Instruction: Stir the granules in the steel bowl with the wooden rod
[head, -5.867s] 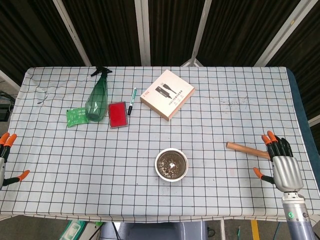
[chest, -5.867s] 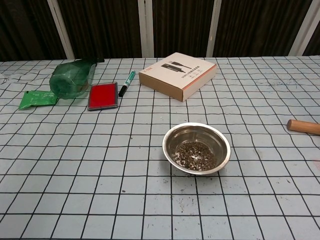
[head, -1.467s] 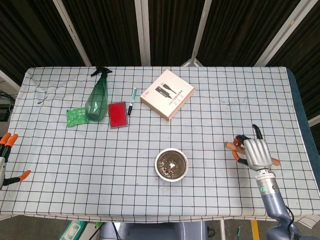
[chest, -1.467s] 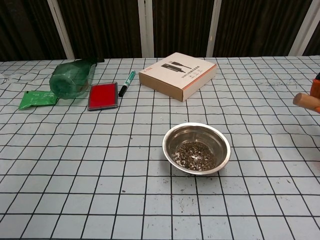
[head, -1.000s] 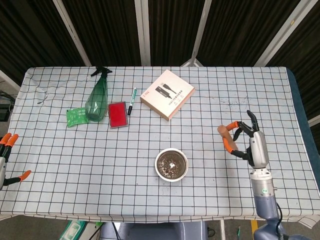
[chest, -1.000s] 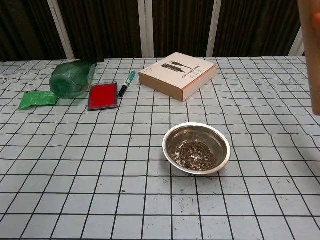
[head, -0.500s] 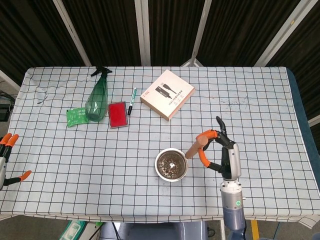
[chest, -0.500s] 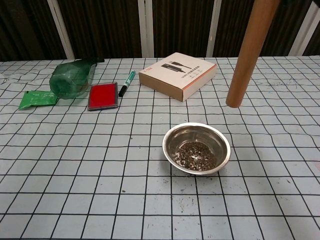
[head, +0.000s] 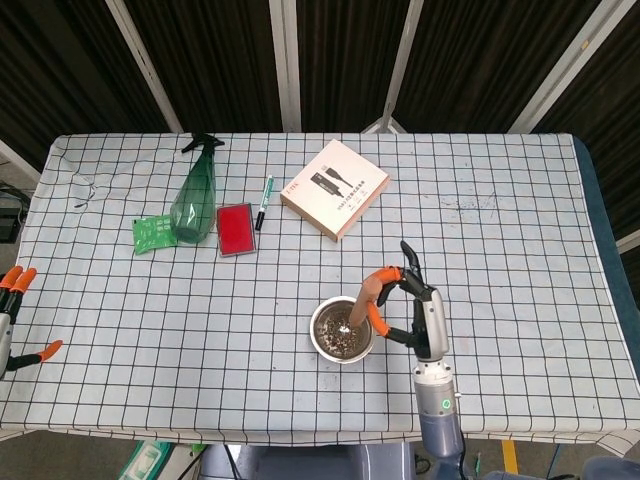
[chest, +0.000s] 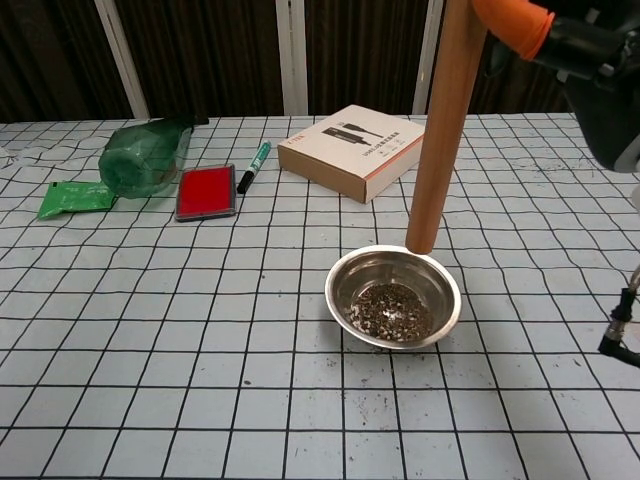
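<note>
My right hand (head: 420, 310) grips the wooden rod (chest: 440, 130), its tip hanging just above the far rim of the steel bowl (chest: 347, 272) of granules (chest: 391, 310). My left hand (head: 10, 315) sits cut off at the near left edge, fingers apart, empty.

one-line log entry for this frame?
phase: pre-stir | right hand holds wooden rod | tip above steel bowl, granules untouched | left hand idle

**Rod carried from the table's right side to the bowl**

The wooden rod (chest: 440, 130), which lay flat at the steel bowl's (head: 343, 330) three o'clock, is now lifted and nearly upright in the right hand (head: 418, 310). That hand has travelled left from the table's right edge. The rod's lower end now hangs just over the bowl's rim at one o'clock.
</note>
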